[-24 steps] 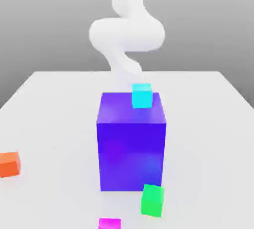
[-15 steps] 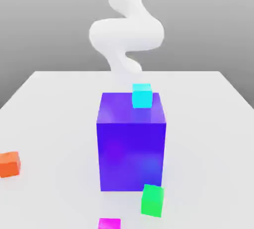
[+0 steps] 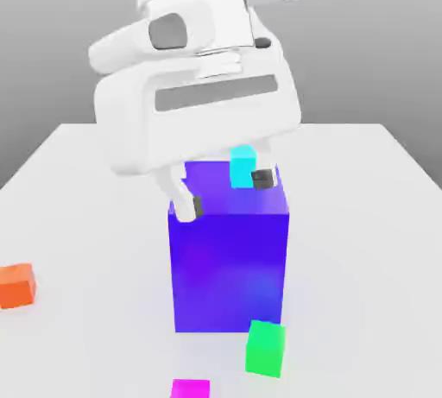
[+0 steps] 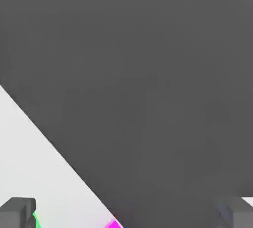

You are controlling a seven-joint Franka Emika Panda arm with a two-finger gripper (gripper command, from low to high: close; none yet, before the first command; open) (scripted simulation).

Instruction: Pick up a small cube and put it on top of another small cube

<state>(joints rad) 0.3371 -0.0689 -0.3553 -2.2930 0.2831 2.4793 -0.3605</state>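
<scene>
Above the surface (image 3: 95, 241), I am holding my empty hand (image 3: 226, 194) wide, with the pink cube (image 3: 190, 388) lying lower, toward the exterior view's bottom edge.

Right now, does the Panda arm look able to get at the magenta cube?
Probably yes: the fingers are open with nothing between them, and nothing sits on the magenta cube. The green cube is near but apart from it.
</scene>
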